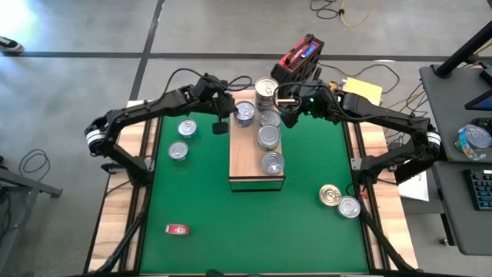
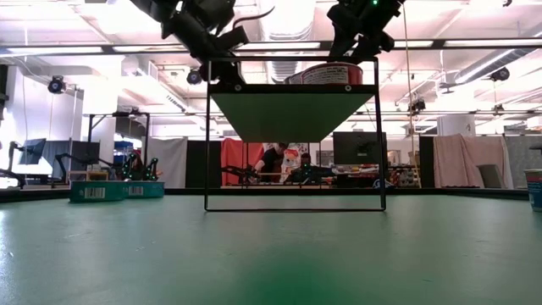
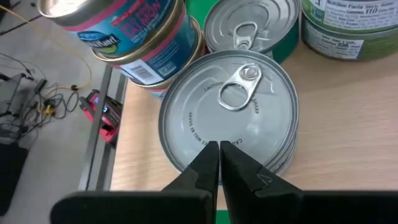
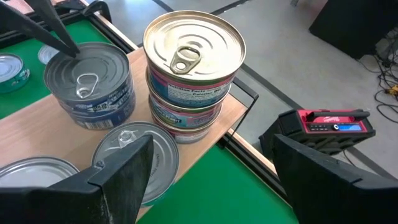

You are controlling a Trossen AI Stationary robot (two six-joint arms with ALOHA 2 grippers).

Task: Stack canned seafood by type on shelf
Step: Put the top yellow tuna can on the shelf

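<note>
**Two claws crowding the far end of the shelf**

From the high view, both arms are meeting over the far end of the shelf (image 1: 256, 163), the light-wood board lying lengthwise down the green surface (image 1: 307, 223). The left claw (image 1: 221, 125) is hanging at the shelf's far left corner beside the blue-labelled can (image 1: 244, 113); the right claw (image 1: 286, 112) is hovering at the far right corner, just short of the three-high pink stack (image 1: 267, 88). More silver-lidded tins are running down the board, with loose ones either side of it and a gold-lidded tin (image 1: 330, 195) off its near right corner.

In the low view, the shelf's dark frame (image 2: 293, 87) is standing raised, with a tin rim showing on top under the right arm.

The left wrist view is showing that claw's fingers (image 3: 217, 171) pressed together, empty, their tips sitting over the near rim of a smooth silver pull-tab lid (image 3: 230, 115).

Through the right wrist view, the fingers (image 4: 127, 171) are spread wide, holding nothing, and the pink stack (image 4: 189, 74) is lying straight ahead between them. I'd judge the right arm the nearer one for that stack: round, flat, ribbed metal, best taken across its width.
</note>
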